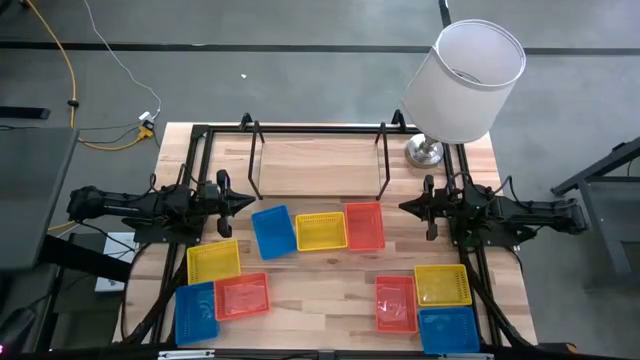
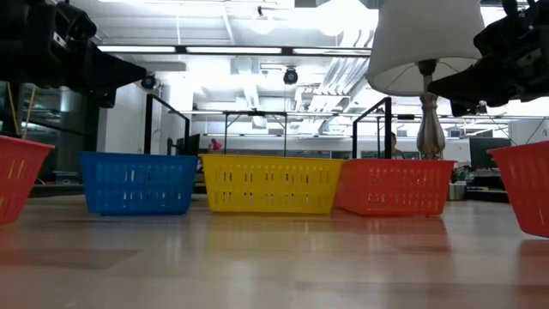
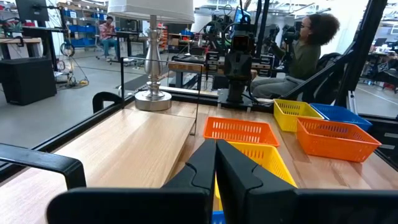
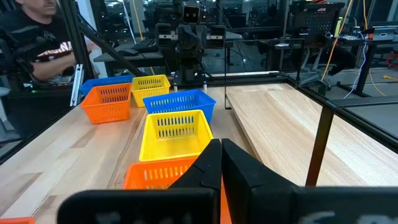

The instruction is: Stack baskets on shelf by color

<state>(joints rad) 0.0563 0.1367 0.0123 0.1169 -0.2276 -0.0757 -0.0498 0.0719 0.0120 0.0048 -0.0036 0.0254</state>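
**Baskets all still on the table, shelf bare, both arms waiting**

High view: nine baskets are sitting on the table (image 1: pixel 330 300), none on the shelf (image 1: pixel 318 165), which is lying along the far edge with its board bare. Middle row just in front of the shelf: blue basket (image 1: pixel 272 231), yellow basket (image 1: pixel 321 231), orange-red basket (image 1: pixel 364 225), touching or nearly so. Near-left corner is holding a cluster of three: yellow (image 1: pixel 214 262), orange-red (image 1: pixel 242 296), blue (image 1: pixel 196 312). Near-right corner is holding another three: yellow (image 1: pixel 442 284), orange-red (image 1: pixel 396 302), blue (image 1: pixel 448 329). Lamp (image 1: pixel 462 85) is standing at the far-right corner. Left gripper (image 1: pixel 243 200) is hovering at the left edge, right gripper (image 1: pixel 408 206) at the right edge, both pointing inward, neither touching anything.

Low view: the middle three are standing upright side by side, blue, yellow, orange-red. Arms are hanging above, clear of them.

Left wrist view: fingers are pressed together, holding nothing. A person is sitting beyond the table.

Right wrist view: same, fingers closed tight and empty, middle row lying ahead.

Judgement: task is looking unstarted; first pick is the step in hand. Next move is calling for one gripper to open up, drop onto a rim of a middle-row basket, then lift it over the wire frame onto the shelf, starting one colour pile.
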